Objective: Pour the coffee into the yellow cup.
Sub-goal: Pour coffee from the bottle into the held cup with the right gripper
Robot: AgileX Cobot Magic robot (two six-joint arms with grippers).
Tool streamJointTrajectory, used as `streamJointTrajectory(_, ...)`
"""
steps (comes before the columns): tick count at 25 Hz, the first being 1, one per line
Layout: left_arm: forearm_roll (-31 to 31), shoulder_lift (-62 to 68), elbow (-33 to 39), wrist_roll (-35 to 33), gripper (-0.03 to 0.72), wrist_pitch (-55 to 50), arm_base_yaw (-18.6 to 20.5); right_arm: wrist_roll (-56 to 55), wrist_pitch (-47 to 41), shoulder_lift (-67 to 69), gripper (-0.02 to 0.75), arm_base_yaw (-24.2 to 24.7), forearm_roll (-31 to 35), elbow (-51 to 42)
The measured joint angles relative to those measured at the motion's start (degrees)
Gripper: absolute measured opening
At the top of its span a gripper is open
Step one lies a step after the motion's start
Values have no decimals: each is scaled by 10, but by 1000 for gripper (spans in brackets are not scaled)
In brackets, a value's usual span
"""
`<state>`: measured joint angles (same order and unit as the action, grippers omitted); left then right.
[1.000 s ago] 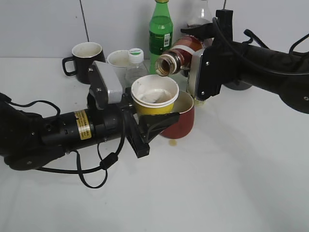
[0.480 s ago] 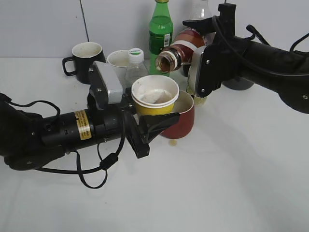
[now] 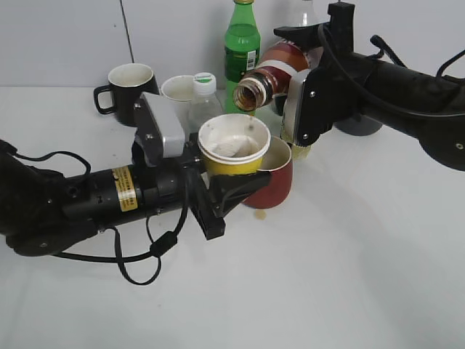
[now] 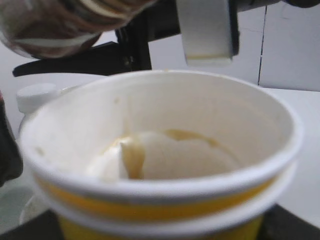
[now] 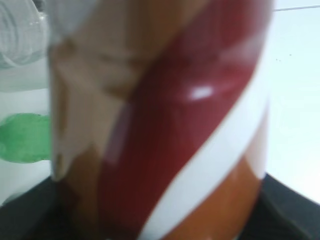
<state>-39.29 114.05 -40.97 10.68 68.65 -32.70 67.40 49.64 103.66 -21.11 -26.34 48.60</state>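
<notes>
My left gripper (image 3: 227, 183) is shut on the yellow cup (image 3: 233, 147) and holds it up in front of the red mug (image 3: 272, 179). The cup fills the left wrist view (image 4: 160, 165); its white inside shows a little brown liquid. My right gripper (image 3: 299, 102) is shut on the coffee bottle (image 3: 272, 76). The bottle lies tilted, its open mouth pointing left and slightly down, just above and behind the cup's far rim. Its brown-red label with a white swoosh fills the right wrist view (image 5: 165, 125).
A black mug (image 3: 127, 91), a white cup (image 3: 178, 91), a small clear capped bottle (image 3: 204, 98) and a tall green bottle (image 3: 241, 47) stand behind. A small brown spill (image 3: 260, 214) lies on the white table (image 3: 349, 254) by the red mug.
My right gripper has lifted the coffee bottle a little and raised its body, while the mouth stays about where it was. The left arm and cup have stayed put.
</notes>
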Motion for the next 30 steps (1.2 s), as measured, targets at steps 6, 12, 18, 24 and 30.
streamJointTrajectory(6, -11, 0, 0, 0, 433, 0, 0, 8, 2, 0, 505, 0, 0, 0)
streamJointTrajectory(12, -12, 0, 0, 0, 433, 0, 0, 13, 3, 0, 505, 0, 0, 0)
streamJointTrajectory(18, -12, 0, 0, 0, 426, 0, 0, 27, 4, 0, 505, 0, 0, 0)
streamJointTrajectory(24, -13, 0, 0, 0, 425, 0, 0, 29, 4, 0, 505, 0, 0, 0)
streamJointTrajectory(30, -13, 0, 0, 0, 425, 0, 0, 32, 4, 0, 505, 0, 0, 0)
